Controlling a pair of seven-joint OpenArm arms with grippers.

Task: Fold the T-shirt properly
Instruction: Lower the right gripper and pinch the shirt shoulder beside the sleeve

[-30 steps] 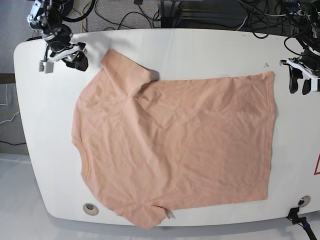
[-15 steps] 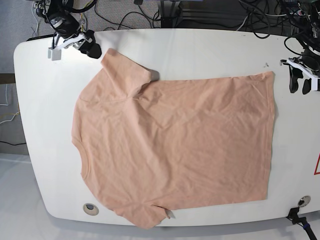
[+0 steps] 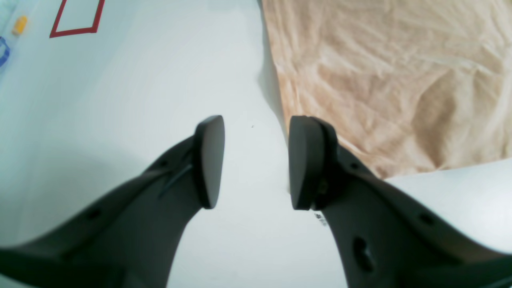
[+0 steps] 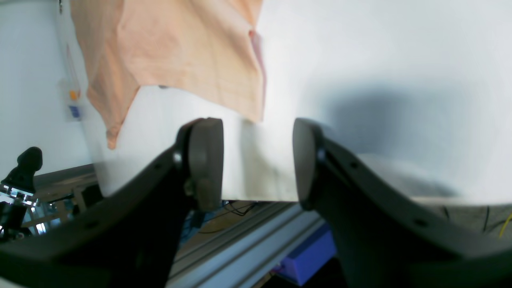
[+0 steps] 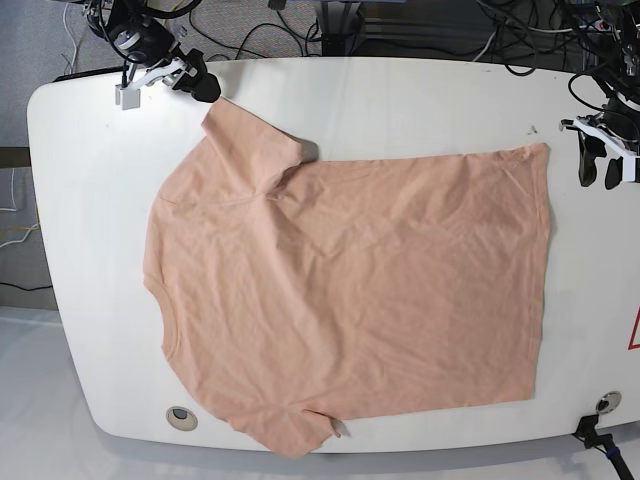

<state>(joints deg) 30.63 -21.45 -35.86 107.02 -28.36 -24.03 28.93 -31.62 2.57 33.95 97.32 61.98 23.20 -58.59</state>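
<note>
The peach T-shirt (image 5: 350,290) lies spread flat on the white table (image 5: 400,100), with its neckline at the left and its hem at the right. My right gripper (image 5: 197,85) is open and empty, just left of the far sleeve near the table's far edge. In the right wrist view the sleeve (image 4: 180,52) lies beyond the open gripper (image 4: 256,164). My left gripper (image 5: 598,168) is open and empty, just right of the hem's far corner. In the left wrist view the gripper (image 3: 256,164) is over bare table, with the shirt (image 3: 380,80) beside its right finger.
Round holes sit in the table near the front left (image 5: 181,416) and front right (image 5: 606,402). A red marking (image 5: 634,330) is at the right edge, and it shows as a red tape outline (image 3: 76,18) in the left wrist view. Cables (image 5: 260,35) lie behind the table's far edge.
My right gripper has moved up and to the right along the far-left corner, closer to the far sleeve. The left gripper and the shirt have not moved.
</note>
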